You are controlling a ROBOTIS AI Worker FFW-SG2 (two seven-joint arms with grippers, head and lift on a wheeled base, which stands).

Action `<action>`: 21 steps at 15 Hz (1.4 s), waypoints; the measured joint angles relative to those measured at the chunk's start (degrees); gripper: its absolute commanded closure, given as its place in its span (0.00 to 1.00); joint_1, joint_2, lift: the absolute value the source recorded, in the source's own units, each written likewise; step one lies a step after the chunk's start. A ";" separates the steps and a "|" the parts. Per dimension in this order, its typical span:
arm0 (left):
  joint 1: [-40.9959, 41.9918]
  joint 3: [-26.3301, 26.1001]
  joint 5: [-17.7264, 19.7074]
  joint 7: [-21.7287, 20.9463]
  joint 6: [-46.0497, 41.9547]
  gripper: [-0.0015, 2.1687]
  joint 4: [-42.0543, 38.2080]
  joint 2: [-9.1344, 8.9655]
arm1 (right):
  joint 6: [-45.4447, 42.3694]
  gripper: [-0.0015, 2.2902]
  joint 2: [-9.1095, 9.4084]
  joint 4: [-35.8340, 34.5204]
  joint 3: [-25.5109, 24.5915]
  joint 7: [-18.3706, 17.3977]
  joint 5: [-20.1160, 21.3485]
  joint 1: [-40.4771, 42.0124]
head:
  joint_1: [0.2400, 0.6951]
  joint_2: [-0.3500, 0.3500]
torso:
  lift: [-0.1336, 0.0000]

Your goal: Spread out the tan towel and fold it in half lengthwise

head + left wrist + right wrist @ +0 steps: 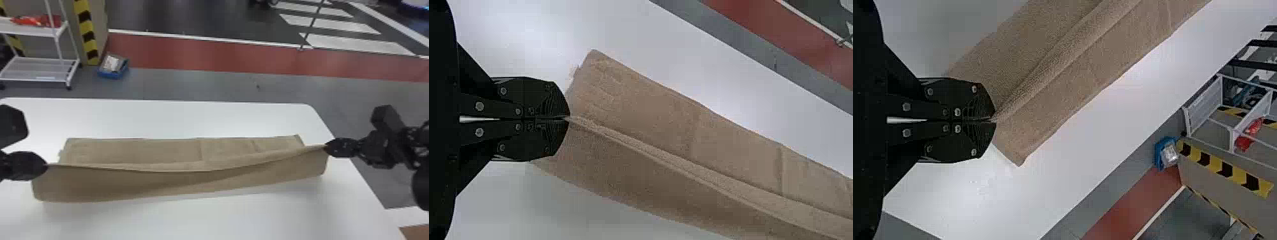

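Note:
My left gripper [46, 166] is shut on one corner of the tan towel [134, 150], at the left end of its raised near edge. At the right end of that same edge, my right gripper [325, 147] is shut on the other corner. Between them the edge sags a little above the towel's far part, which lies flat on the table. In the left wrist view the left gripper [568, 118] pinches the towel [644, 115]. The right wrist view has the right gripper [994, 121] closed on the towel [1063, 95], with a flat corner beside it.
The white table [191, 118] extends beyond and in front of the towel, its right edge running under the right arm. On the floor past the table stand a blue bin [112, 66] and a white wheeled rack [38, 68].

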 measured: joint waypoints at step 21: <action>-13.29 -5.38 -2.41 12.66 0.33 0.03 19.77 -2.44 | 2.86 0.00 -1.05 17.57 6.63 0.00 8.10 -13.17 | 1.00 0.20 | 0.12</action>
